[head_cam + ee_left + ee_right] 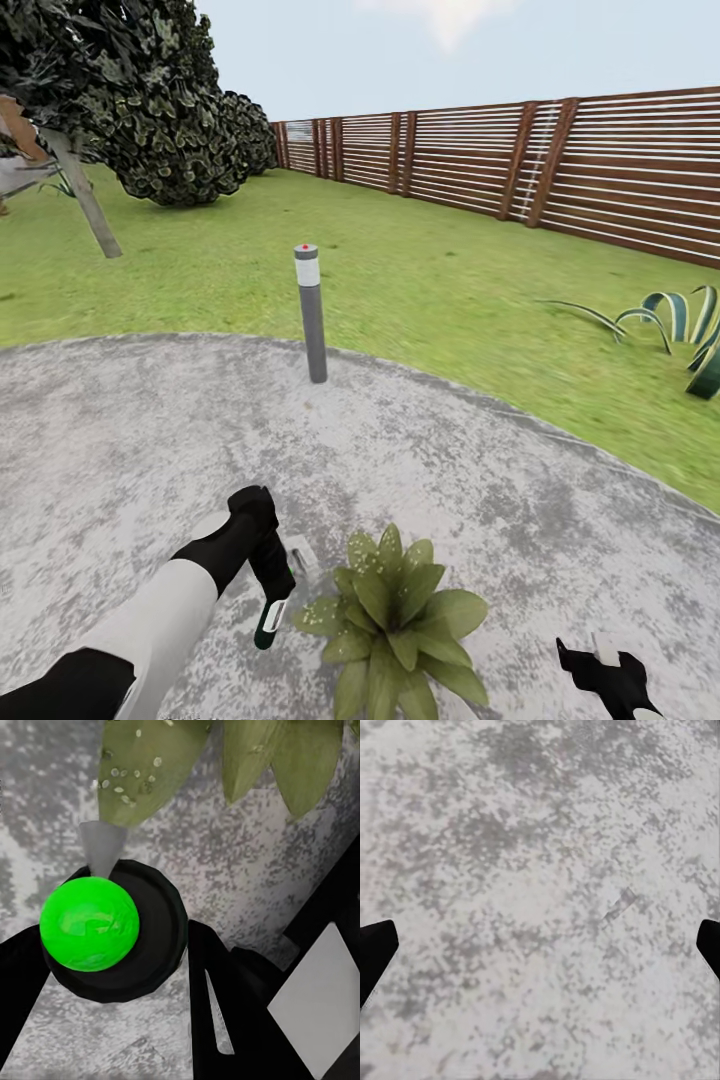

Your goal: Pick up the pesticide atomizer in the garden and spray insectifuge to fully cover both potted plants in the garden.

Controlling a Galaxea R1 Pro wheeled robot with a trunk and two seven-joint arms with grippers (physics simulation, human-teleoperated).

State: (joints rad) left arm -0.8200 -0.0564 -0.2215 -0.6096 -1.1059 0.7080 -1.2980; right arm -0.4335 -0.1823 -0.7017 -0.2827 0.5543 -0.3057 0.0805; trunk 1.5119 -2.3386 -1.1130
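My left gripper is shut on the pesticide atomizer, a small dark bottle held just left of a potted plant on the grey stone patio. In the left wrist view the atomizer's top glows green, and a pale grey cone points from it at the leaves. Whitish insectifuge specks dot the plant's upper leaves; the lower leaves look bare. The plant's pot is hidden under the foliage. The other potted plant is out of view. My right gripper is open and empty, low over the patio right of the plant.
A tall grey post with a red-dotted cap stands at the patio's far edge. Grass runs back to the slatted brown fence. A striped spiky plant grows at the right, and a dark leafy tree at the far left.
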